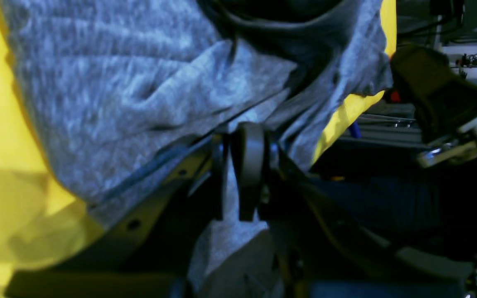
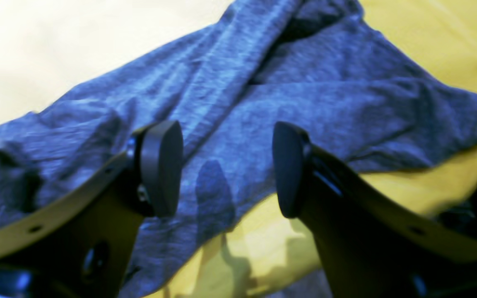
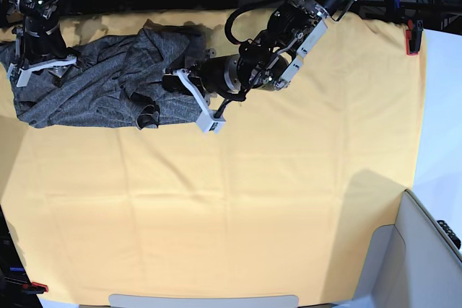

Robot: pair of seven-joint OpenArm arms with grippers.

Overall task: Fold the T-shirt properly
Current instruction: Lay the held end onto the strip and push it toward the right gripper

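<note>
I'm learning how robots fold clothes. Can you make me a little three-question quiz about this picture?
1. True or false: the left claw is pinched shut on the grey T-shirt.
2. What colour is the cloth under the T-shirt? A) blue B) yellow C) white
3. Fill in: the right claw hangs over the shirt with its jaws ____.

Key:
1. False. The wrist view shows its pads closed with no fabric between them.
2. B.
3. Open, with nothing between them.
</note>
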